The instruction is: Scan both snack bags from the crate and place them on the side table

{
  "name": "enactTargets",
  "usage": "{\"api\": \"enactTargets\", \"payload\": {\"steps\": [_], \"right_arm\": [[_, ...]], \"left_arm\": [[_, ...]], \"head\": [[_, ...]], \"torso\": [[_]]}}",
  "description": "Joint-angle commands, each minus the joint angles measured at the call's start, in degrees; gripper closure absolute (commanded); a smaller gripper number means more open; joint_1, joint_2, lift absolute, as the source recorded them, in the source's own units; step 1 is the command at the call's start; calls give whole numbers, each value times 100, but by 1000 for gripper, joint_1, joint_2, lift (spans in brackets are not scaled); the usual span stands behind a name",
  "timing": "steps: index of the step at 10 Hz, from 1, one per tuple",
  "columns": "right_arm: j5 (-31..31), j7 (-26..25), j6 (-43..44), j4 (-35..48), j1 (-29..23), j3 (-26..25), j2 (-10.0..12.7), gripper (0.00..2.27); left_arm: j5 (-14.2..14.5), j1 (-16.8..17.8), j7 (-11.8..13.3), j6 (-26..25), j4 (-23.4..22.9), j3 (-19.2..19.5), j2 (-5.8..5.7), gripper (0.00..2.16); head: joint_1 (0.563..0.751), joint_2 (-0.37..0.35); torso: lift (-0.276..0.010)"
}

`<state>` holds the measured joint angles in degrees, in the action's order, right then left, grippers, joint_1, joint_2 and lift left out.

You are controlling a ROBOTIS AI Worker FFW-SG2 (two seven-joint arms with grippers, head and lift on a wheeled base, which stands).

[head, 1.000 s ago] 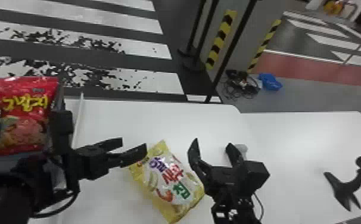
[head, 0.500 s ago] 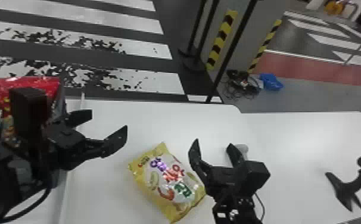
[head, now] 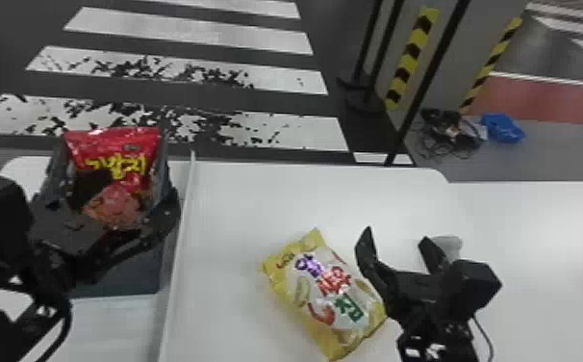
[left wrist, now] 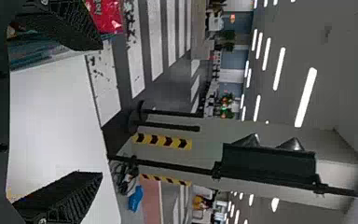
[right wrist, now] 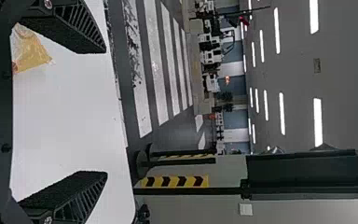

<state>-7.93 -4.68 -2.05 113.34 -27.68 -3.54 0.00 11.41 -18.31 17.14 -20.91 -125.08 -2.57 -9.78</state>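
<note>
The red snack bag point(head: 117, 154) stands upright in the dark grey crate point(head: 127, 277) at the left, and its corner point(left wrist: 108, 16) appears beyond one finger in the left wrist view. My left gripper point(head: 115, 204), open and empty, is at the crate's near side, overlapping the bag's lower part in the head view; its fingers are wide apart in its wrist view point(left wrist: 101, 110). A yellow snack bag point(head: 324, 289) lies flat on the white table point(head: 237, 202). Just right of it my right gripper point(head: 396, 233) is open, with nothing between its fingers point(right wrist: 106, 112); part of the yellow bag point(right wrist: 30, 51) shows there.
A thin white raised edge point(head: 180, 231) runs between crate and yellow bag. Behind the right gripper sits a small grey rounded object point(head: 450, 244). The side table point(head: 545, 231) extends to the right. Dark poles point(head: 430, 72) stand beyond the tables.
The head view has turned left, bringing the whole crate into sight. My left gripper has moved from beside the yellow bag leftward to the crate. The right gripper and yellow bag stay put.
</note>
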Motion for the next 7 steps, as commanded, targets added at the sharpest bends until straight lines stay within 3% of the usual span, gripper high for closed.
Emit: {"api": "enactTargets", "payload": {"steps": [1, 4, 6, 7], "right_arm": [[-42, 2, -108, -14, 52, -7, 5, 60], [-191, 415, -811, 48, 87, -226, 5, 60], [-393, 653, -1865, 215, 148, -367, 5, 60], [-789, 837, -2709, 355, 219, -569, 5, 60]], "left_arm": [[72, -332, -26, 847, 10, 213, -7, 39], [80, -762, -167, 1304, 36, 468, -15, 66], [98, -991, -264, 1304, 27, 609, 55, 66], [151, -1061, -264, 1304, 27, 653, 81, 70]], "head": [[695, -175], [695, -134], [695, -102], [695, -90]], "torso": [[-95], [-95], [-95], [-95]]}}
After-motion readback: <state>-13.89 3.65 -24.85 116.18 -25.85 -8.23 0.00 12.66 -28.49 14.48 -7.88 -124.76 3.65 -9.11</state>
